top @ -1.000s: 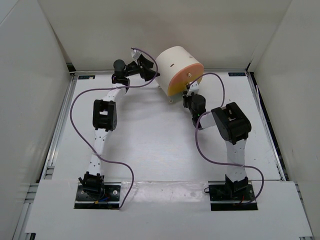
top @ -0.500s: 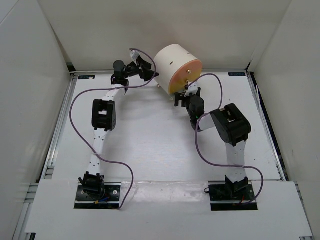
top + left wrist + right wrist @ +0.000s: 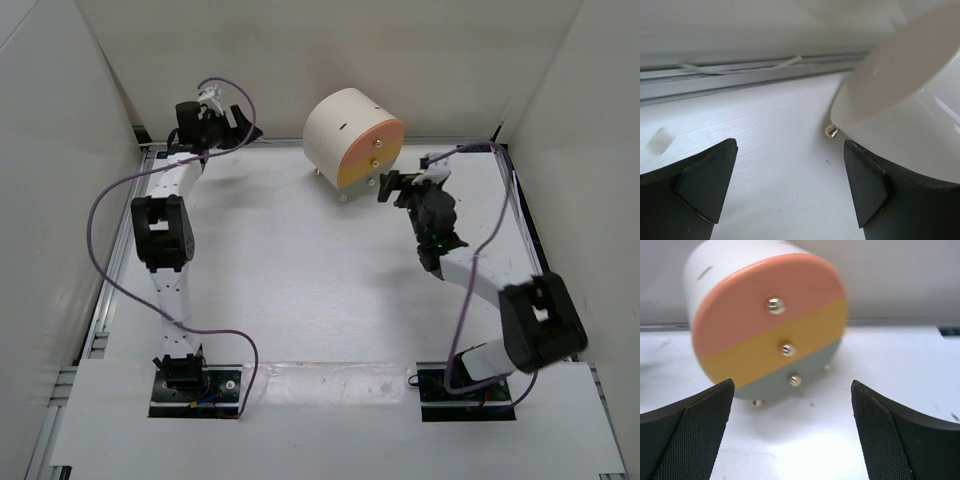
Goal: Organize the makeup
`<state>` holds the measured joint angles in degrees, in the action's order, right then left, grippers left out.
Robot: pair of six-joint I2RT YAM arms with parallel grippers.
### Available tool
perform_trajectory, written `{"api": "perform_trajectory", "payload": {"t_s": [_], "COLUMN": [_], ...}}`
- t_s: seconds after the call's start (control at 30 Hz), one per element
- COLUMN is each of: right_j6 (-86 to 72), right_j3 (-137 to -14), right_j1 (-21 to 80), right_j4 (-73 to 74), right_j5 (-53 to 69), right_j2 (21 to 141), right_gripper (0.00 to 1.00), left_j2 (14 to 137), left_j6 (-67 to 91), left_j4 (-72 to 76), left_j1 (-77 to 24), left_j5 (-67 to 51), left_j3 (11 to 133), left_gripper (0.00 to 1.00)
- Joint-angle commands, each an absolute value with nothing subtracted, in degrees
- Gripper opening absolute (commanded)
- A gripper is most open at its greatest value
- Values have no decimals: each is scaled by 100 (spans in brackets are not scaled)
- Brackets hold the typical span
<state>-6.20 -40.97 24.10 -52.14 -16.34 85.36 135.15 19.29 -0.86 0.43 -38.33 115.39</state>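
On the table (image 3: 300, 260), the right arm elbows out to the right. The right end effector (image 3: 388, 187) is released, fingers spread just before the drawer box's (image 3: 345, 135) striped front. Farther back, the left arm stretches long, and the left end effector (image 3: 243, 125), also released, hangs left of the box. Where the makeup lies cannot be told.

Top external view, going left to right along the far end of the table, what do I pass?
left gripper → cream drawer box with its orange front → right gripper
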Motion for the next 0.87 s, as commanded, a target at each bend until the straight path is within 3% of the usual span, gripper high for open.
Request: {"api": "perform_trajectory", "payload": {"t_s": [0.0,0.07,0.13,0.23,0.33,0.47,0.73,0.83], "right_j6": [-1649,-1932,-2284,-2180,-1987,-2109,-1898,-2074], "right_j3": [-4621,-5191,-5413,-5292,-5334,-5317,-5388,-5414], "right_j1": [2040,1795,1566,1091,616,422,422,422], "right_j4": [-2117,-127,840,1476,1845,1723,1371,1283], "right_j5": [-2125,-2389,-2584,-2112,-1355,-950,-132,-385], "right_j2": [7525,7349,7243,6953,6803,6715,6891,6855], "right_gripper": [99,99,99,99,99,99,99,99], "left_j2": [11745,10730,10023,8566,7982,7341,7172,7312], "left_j6": [1704,1968,2318,2608,3161,3725,3753,3630], "left_j4": [-1456,-1896,-2074,-2520,-3092,-4076,-4113,-4061], "left_j1": [-193,-359,-631,-1438,-1844,-2319,-2725,-2733], "left_j5": [-1657,-918,716,1817,2810,3269,3762,3797], "left_j3": [10936,9895,9075,7520,6954,6584,6662,6767], "left_gripper": [98,98,98,98,98,98,98,98]}}
